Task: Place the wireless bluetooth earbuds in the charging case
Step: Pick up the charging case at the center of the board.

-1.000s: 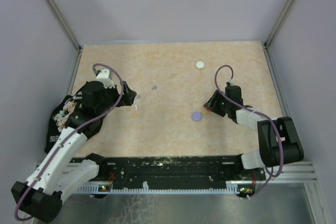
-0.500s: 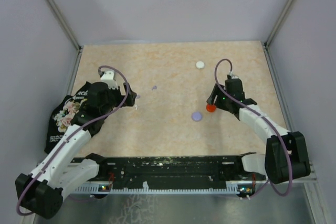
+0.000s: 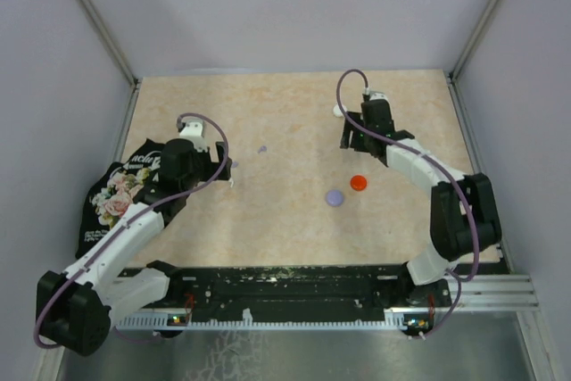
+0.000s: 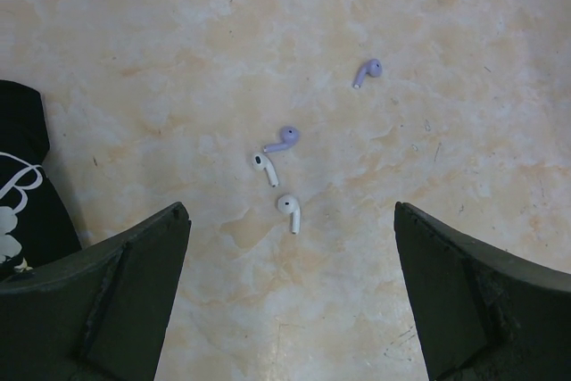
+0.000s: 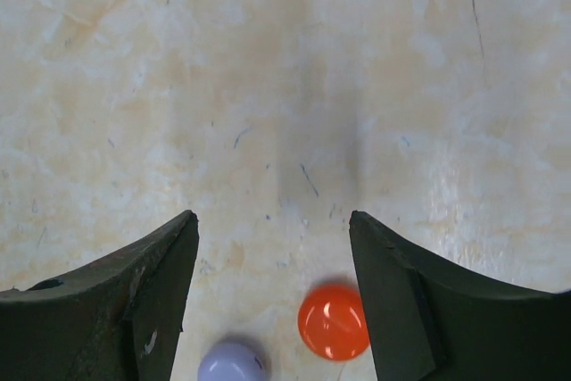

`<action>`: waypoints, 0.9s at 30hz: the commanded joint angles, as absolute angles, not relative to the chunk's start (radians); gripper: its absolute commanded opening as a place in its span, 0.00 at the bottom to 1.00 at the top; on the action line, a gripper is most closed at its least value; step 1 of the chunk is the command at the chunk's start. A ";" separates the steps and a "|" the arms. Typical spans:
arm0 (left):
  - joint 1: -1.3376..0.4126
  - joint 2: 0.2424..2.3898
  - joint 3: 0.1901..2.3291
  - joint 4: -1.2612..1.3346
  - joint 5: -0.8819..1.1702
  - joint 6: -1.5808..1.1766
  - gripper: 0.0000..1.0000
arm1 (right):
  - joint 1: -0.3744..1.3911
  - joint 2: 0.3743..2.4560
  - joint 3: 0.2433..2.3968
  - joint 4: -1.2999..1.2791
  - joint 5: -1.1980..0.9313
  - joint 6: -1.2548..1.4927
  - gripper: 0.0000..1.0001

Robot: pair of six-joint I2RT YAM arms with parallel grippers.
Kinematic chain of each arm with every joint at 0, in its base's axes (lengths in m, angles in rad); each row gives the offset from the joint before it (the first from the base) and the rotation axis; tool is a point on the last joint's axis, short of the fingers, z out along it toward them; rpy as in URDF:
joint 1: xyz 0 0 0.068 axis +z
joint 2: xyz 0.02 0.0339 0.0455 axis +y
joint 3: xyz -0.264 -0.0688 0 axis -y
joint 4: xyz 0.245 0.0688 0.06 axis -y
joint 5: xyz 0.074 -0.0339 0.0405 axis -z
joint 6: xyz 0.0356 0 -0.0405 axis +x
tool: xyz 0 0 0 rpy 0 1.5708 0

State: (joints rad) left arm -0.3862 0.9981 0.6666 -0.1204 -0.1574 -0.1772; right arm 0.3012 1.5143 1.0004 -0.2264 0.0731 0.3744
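Note:
Two white earbuds [image 4: 265, 167] [image 4: 289, 211] and a lilac earbud [image 4: 284, 138] lie close together on the table, with a second lilac earbud [image 4: 367, 71] farther off. My left gripper [image 4: 291, 220] hovers open above them; from above it [image 3: 220, 167] is next to the white earbuds [image 3: 230, 181]. A red round case [image 3: 358, 183] and a lilac round case [image 3: 335, 197] sit shut side by side mid-table. My right gripper [image 3: 350, 137] is open and empty beyond them. In the right wrist view it [image 5: 272, 218] is over bare table, with the red case [image 5: 333, 321] and lilac case [image 5: 230, 363] below. No red earbuds show.
A white round case [image 3: 339, 111] lies at the far side, partly behind my right arm. A black floral cloth bag [image 3: 111, 198] lies at the table's left edge, under my left arm, and shows in the left wrist view [image 4: 22, 185]. Walls enclose the table.
My right gripper let go of the red case, left it beside the lilac case, and moved away toward the far side. My left gripper shifted slightly right.

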 commanded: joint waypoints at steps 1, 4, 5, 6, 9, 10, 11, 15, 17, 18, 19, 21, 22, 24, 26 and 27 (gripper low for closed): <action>-0.386 1.018 0.665 -0.088 -0.170 -0.154 1.00 | 0.317 1.635 1.151 -0.121 0.139 0.276 0.68; -0.386 1.022 0.664 -0.087 -0.162 -0.146 1.00 | 0.317 1.765 1.247 -0.093 0.153 0.238 0.68; -0.386 1.022 0.664 -0.088 -0.160 -0.141 1.00 | 0.318 1.801 1.278 -0.082 0.158 0.225 0.69; -0.386 1.022 0.664 -0.088 -0.157 -0.139 1.00 | 0.317 1.848 1.315 -0.067 0.160 0.201 0.69; -0.385 1.023 0.660 -0.088 -0.140 -0.138 1.00 | 0.317 1.946 1.393 -0.026 0.164 0.149 0.69; -0.385 1.024 0.658 -0.088 -0.133 -0.140 1.00 | 0.317 1.977 1.420 -0.018 0.166 0.137 0.69; -0.386 1.027 0.656 -0.085 -0.123 -0.144 1.00 | 0.318 2.010 1.451 -0.014 0.169 0.127 0.69; -0.386 1.037 0.655 -0.081 -0.097 -0.150 1.00 | 0.317 2.120 1.565 -0.032 0.174 0.107 0.69; -0.386 1.042 0.655 -0.080 -0.087 -0.150 1.00 | 0.315 2.165 1.614 -0.041 0.179 0.104 0.70; -0.386 1.041 0.655 -0.079 -0.085 -0.150 1.00 | 0.316 2.187 1.637 -0.051 0.180 0.101 0.70; -0.386 1.041 0.655 -0.079 -0.084 -0.150 1.00 | 0.316 2.209 1.663 -0.063 0.185 0.100 0.70; -0.386 1.037 0.654 -0.080 -0.083 -0.150 1.00 | 0.311 2.247 1.707 -0.089 0.187 0.103 0.70; -0.386 1.036 0.655 -0.081 -0.083 -0.151 1.00 | 0.308 2.263 1.727 -0.102 0.190 0.109 0.70; -0.386 1.034 0.653 -0.082 -0.078 -0.149 1.00 | 0.300 2.292 1.766 -0.130 0.189 0.122 0.70; -0.386 1.032 0.653 -0.082 -0.073 -0.149 1.00 | 0.292 2.317 1.797 -0.150 0.178 0.127 0.69; -0.386 1.032 0.653 -0.080 -0.070 -0.149 1.00 | 0.290 2.328 1.809 -0.158 0.173 0.127 0.67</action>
State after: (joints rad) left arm -0.3862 1.0416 0.6621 -0.1089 -0.0933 -0.1555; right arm 0.2993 2.2971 1.7237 -0.1326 0.1677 0.1234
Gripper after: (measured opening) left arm 0.998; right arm 0.692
